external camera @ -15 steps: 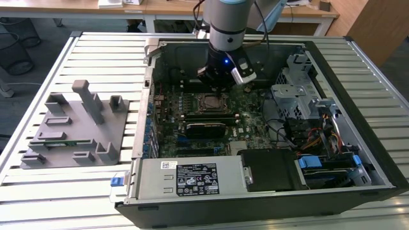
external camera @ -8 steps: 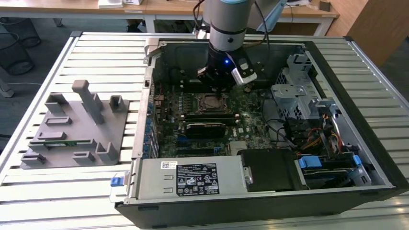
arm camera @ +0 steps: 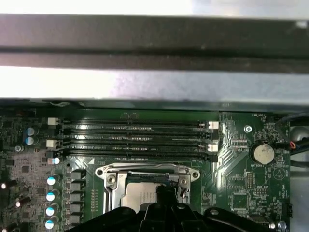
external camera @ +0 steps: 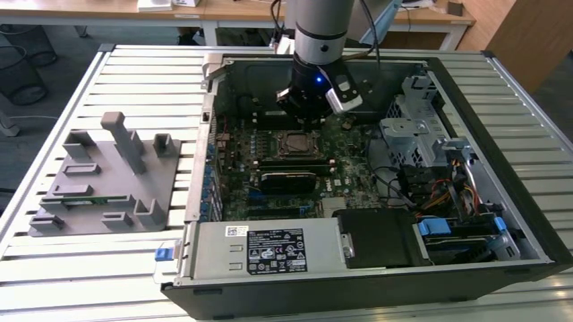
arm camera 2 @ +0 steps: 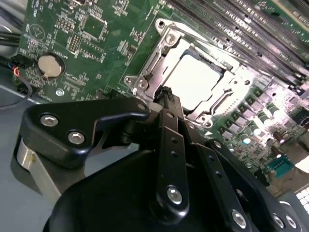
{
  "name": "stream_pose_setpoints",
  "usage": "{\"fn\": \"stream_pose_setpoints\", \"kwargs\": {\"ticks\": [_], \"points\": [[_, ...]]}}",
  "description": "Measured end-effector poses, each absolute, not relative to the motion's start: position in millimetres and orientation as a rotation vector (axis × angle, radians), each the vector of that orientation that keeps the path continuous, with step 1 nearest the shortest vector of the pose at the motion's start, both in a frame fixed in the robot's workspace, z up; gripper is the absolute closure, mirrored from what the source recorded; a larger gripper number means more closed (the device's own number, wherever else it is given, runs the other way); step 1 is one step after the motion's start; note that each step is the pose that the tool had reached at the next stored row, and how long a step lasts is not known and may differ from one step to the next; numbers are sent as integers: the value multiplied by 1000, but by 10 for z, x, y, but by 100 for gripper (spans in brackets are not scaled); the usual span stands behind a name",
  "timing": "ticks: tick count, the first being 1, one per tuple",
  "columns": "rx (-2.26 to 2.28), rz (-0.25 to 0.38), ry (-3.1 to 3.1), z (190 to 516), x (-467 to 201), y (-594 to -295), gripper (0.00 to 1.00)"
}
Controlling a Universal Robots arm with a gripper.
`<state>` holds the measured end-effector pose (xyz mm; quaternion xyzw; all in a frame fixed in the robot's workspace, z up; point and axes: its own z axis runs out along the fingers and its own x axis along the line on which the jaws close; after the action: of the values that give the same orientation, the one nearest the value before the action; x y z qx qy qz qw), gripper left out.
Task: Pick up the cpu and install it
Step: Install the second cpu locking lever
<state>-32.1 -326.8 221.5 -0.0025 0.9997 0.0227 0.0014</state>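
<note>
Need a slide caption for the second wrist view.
Gripper poised at the edge of the motherboard socket, with the cpu seated inside.

pale wooden desks (external camera: 224,8) behind, wire bins (external camera: 23,64) on grey floor (external camera: 54,114)

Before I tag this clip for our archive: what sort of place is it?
Probably an office-like robotics lab: an open black computer case on a slatted metal table, with pale wooden desks behind.
</note>
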Motion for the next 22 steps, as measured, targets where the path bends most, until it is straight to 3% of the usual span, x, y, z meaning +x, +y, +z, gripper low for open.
{"fn": "stream_pose_setpoints", "kwargs": {"ticks": [22], "points": [[-8, 69, 3138, 2205, -322, -3468, 89]]}}
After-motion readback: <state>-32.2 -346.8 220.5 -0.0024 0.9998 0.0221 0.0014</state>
